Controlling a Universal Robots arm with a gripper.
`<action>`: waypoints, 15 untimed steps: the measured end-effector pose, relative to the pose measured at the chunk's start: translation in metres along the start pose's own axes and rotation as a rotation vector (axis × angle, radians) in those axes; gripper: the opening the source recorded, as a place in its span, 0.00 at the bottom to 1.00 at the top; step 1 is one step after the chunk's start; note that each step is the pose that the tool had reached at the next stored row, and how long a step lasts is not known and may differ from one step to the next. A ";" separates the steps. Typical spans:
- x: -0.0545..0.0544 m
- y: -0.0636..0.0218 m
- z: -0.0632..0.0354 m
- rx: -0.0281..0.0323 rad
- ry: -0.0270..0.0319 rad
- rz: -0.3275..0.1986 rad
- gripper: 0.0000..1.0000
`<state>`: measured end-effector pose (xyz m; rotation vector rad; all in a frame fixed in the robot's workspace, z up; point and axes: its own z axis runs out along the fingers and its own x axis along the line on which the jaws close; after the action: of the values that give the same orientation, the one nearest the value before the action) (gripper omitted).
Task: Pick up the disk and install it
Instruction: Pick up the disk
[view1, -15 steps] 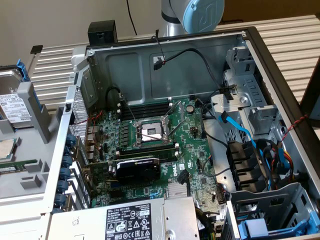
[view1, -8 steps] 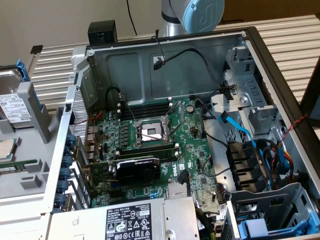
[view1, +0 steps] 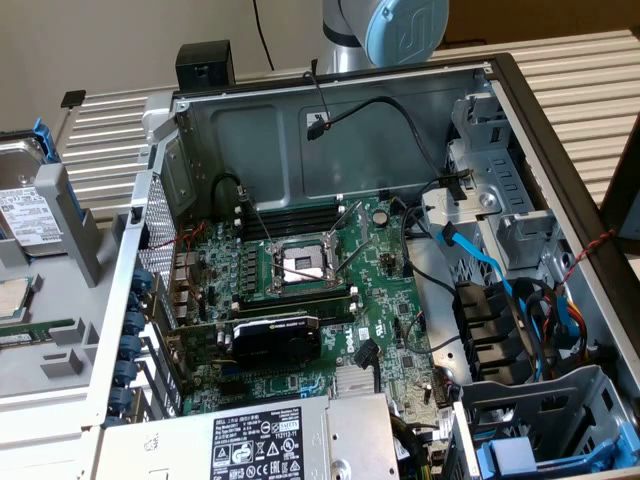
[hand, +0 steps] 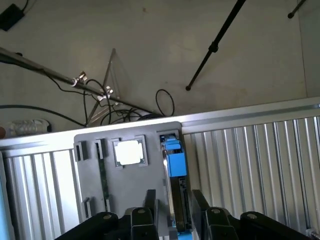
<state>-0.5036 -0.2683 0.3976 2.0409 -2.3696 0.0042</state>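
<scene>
The disk (hand: 176, 165), a silver drive in a bright blue carrier, stands on edge in a slot of a grey holder (hand: 100, 190). My gripper (hand: 175, 215) hangs well above it. In the wrist view one dark finger (hand: 150, 202) is on each side of the disk, with a gap between fingers and disk, so the gripper is open and holds nothing. At the exterior view's left the disk (view1: 25, 210) shows its white label, with the blue frame (view1: 42, 140) sticking up behind it, beside the open computer case (view1: 330, 250).
A square silver processor chip (hand: 129, 152) lies in the same holder next to the disk. A second blue carrier (view1: 520, 458) sits in the case's drive cage at the exterior view's lower right. Cables cross the motherboard (view1: 300, 280). The arm's blue joint (view1: 400, 28) rises behind the case.
</scene>
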 end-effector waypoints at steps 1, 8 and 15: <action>0.000 0.0000 0.0000 0.0000 0.0001 0.000 0.47; 0.000 0.0000 0.0002 0.0001 0.0000 0.000 0.65; 0.000 0.0000 0.0008 0.0001 0.0003 0.000 0.65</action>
<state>-0.5037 -0.2683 0.3968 2.0409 -2.3694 0.0047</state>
